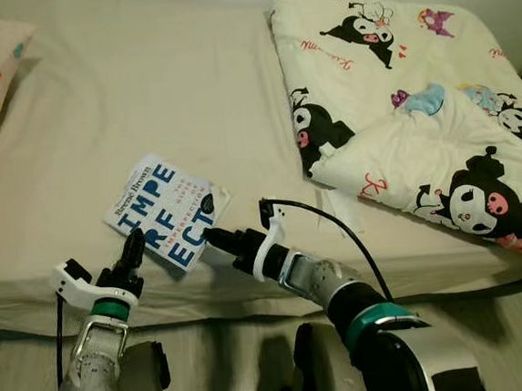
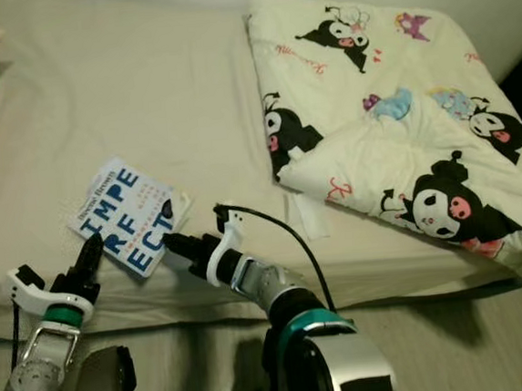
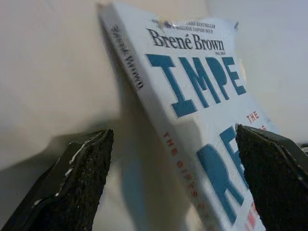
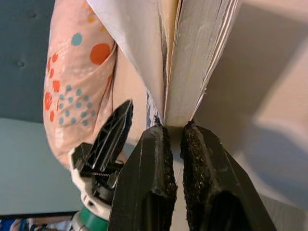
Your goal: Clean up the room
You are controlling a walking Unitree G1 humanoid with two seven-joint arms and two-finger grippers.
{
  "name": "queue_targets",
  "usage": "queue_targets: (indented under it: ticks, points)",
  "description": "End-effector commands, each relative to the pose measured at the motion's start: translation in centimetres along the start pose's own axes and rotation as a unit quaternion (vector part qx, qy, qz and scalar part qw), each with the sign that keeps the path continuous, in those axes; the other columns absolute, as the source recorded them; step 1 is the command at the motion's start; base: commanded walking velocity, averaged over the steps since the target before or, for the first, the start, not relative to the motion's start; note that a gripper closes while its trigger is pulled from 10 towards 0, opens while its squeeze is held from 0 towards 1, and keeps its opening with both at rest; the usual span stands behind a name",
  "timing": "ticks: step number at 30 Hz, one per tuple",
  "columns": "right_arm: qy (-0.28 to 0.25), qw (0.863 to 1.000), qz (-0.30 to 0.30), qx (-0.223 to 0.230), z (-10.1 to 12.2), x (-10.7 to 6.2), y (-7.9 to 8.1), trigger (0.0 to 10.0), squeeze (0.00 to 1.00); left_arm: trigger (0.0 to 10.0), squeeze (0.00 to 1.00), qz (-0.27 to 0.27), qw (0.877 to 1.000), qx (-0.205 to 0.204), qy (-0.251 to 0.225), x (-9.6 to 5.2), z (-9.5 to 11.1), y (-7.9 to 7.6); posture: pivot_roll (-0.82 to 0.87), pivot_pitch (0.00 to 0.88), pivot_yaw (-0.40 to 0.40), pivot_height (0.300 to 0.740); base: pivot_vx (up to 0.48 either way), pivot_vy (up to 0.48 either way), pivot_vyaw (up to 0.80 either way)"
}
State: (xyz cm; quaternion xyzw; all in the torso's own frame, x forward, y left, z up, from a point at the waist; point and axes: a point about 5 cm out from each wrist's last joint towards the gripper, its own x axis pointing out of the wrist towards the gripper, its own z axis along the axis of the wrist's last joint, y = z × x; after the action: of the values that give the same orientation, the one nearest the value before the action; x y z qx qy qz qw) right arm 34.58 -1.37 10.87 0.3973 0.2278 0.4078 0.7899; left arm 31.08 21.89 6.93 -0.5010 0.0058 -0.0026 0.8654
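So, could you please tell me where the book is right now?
The book lies near the bed's front edge, left of the cartoon-print blanket, between the left gripper and the right gripper.

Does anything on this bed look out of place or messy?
A book lies askew near the bed's front edge, with the right gripper at its corner and the left gripper alongside. The cartoon quilt sits folded, somewhat rumpled.

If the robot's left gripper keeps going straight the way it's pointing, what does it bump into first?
Most likely the book. The left gripper is open and aimed at the book's near spine edge, which sits between its fingers in the wrist view. How close is hard to judge.
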Motion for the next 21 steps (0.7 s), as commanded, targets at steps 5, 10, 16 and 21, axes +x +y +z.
queue_targets:
  ticks: [5,10,16,21]
  points:
    - [0.043,0.997,0.061,0.014,-2.32,2.09,2.45,0.0,0.0,10.0,1.0,-0.006,0.998,-0.055,0.035,-0.44,-1.29,1.06,0.11,0.142,-0.113,0.566,0.0,0.0,0.0]
    - [0.048,0.997,0.057,0.015,-2.62,1.97,2.23,0.0,0.0,1.3,0.66,-0.012,0.998,-0.03,0.046,-0.5,-1.05,1.21,0.11,0.141,-0.11,0.566,0.0,0.0,0.0]
    - [0.043,0.998,0.052,0.019,-2.54,1.94,2.15,0.0,0.0,0.0,0.06,-0.003,0.999,-0.005,0.031,-0.59,-0.8,1.56,0.12,0.14,-0.106,0.566,0.0,0.0,0.0]
    - [0.04,0.998,0.049,0.022,-2.51,1.92,2.09,0.0,0.0,0.0,0.0,-0.004,1.0,0.003,0.012,-0.64,-0.6,1.64,0.12,0.143,-0.108,0.566,0.0,0.0,0.0]
